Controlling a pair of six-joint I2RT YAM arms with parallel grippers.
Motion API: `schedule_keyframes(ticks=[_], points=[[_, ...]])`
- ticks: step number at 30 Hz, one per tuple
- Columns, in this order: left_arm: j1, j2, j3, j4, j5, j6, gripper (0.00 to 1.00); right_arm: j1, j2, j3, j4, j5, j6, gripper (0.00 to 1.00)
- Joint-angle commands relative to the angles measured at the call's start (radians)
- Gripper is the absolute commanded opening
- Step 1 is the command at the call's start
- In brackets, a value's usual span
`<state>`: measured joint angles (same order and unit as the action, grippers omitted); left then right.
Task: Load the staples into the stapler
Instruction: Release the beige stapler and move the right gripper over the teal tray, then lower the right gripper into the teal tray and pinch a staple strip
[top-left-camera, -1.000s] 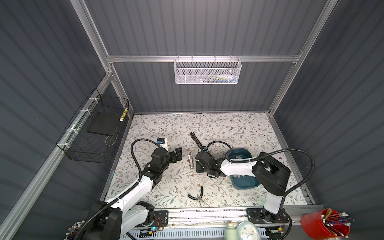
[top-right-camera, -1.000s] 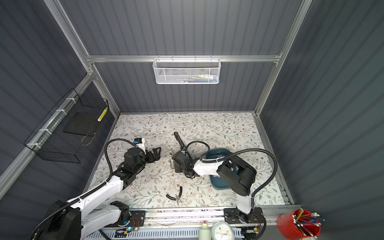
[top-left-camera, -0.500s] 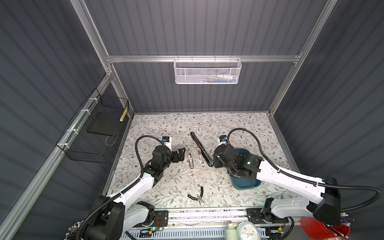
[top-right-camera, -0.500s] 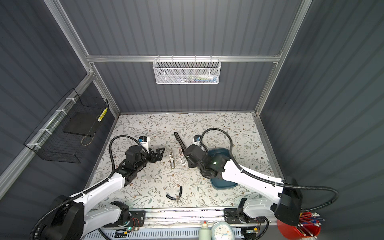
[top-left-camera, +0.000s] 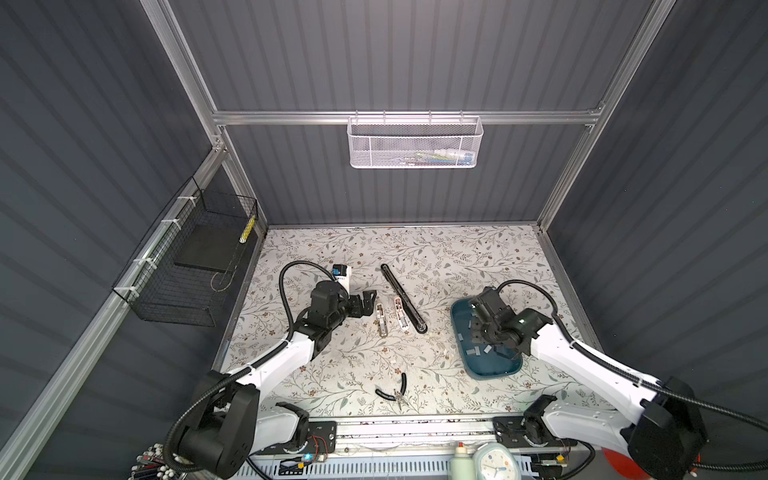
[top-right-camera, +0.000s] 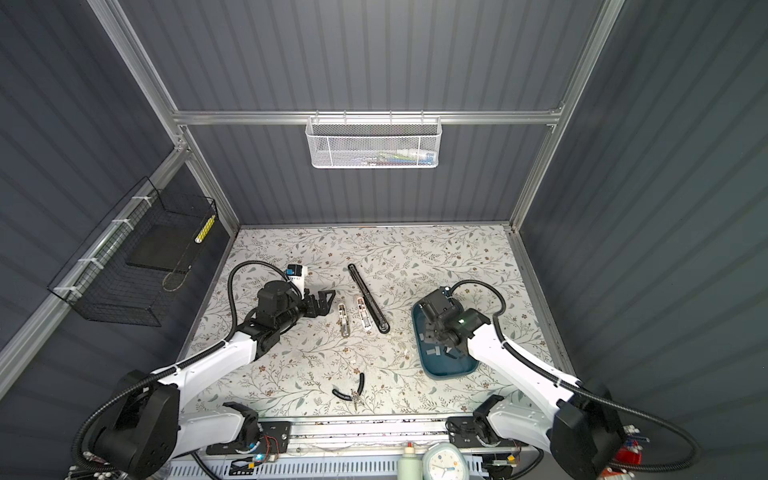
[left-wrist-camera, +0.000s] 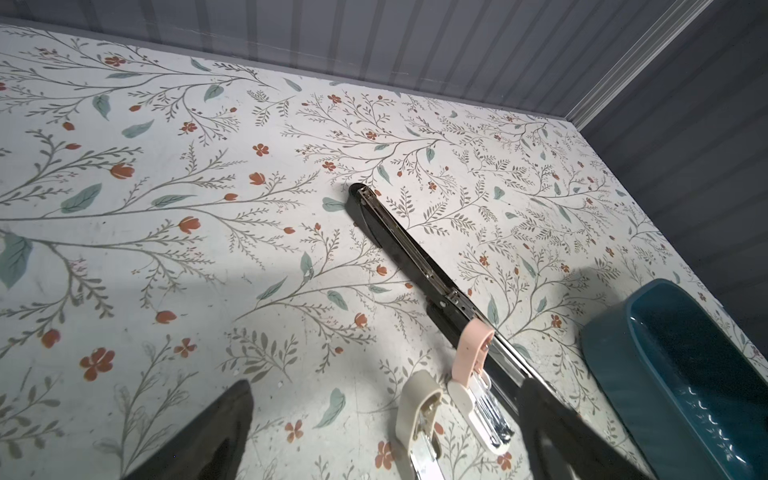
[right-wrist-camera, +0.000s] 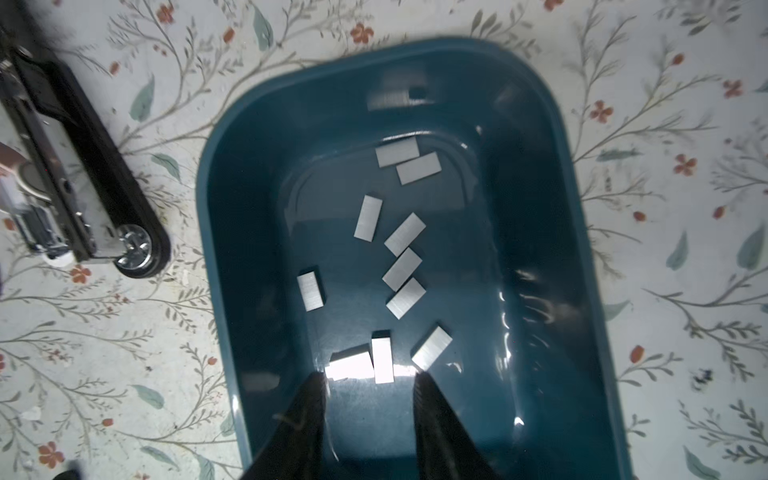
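The black stapler (top-left-camera: 402, 297) (top-right-camera: 368, 297) lies opened flat mid-table, its metal channel showing in the left wrist view (left-wrist-camera: 399, 237) and its anvil end in the right wrist view (right-wrist-camera: 95, 174). Several silver staples (right-wrist-camera: 402, 266) (top-left-camera: 473, 351) (top-right-camera: 432, 352) lie loose in a teal tray (right-wrist-camera: 208, 187) (top-left-camera: 457, 328) (top-right-camera: 417, 332). My right gripper (right-wrist-camera: 369, 384) (top-left-camera: 496, 349) (top-right-camera: 446, 351) hovers inside the tray, open, nothing between its fingers; one strip lies just ahead of the tips. My left gripper (left-wrist-camera: 386, 411) (top-left-camera: 365, 303) (top-right-camera: 324, 303) stands wide open left of the stapler, holding nothing.
Two small staplers lie beside the black one, a beige one (top-left-camera: 381, 320) (left-wrist-camera: 415, 403) and a pink-and-white one (top-left-camera: 401, 313) (left-wrist-camera: 473, 349). Black pliers (top-left-camera: 395, 390) (top-right-camera: 353, 390) lie near the front edge. A black wire basket (top-left-camera: 195, 266) hangs on the left wall, a white mesh basket (top-left-camera: 415, 143) on the back wall.
My right arm has swung from the black stapler to the right, over the teal tray, and its jaws have parted. The left gripper has edged slightly right toward the small staplers.
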<state>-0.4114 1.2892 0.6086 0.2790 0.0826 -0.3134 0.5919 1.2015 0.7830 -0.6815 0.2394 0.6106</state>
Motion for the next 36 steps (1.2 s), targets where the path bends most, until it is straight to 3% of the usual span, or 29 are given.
schedule_keyframes(ticks=[1,10,18,36], points=[[0.005,0.060,0.059,0.019,0.039,0.022,0.99,-0.030,0.042,0.001,0.052,-0.071,-0.040,0.39],[0.005,0.178,0.140,0.021,0.031,0.023,0.99,-0.125,0.191,0.011,0.198,-0.180,-0.086,0.37],[0.005,0.143,0.126,-0.003,0.012,0.033,0.99,-0.184,0.319,0.047,0.263,-0.157,-0.112,0.34],[0.005,0.119,0.104,-0.001,0.028,0.029,0.99,-0.208,0.404,0.079,0.306,-0.145,-0.131,0.32]])
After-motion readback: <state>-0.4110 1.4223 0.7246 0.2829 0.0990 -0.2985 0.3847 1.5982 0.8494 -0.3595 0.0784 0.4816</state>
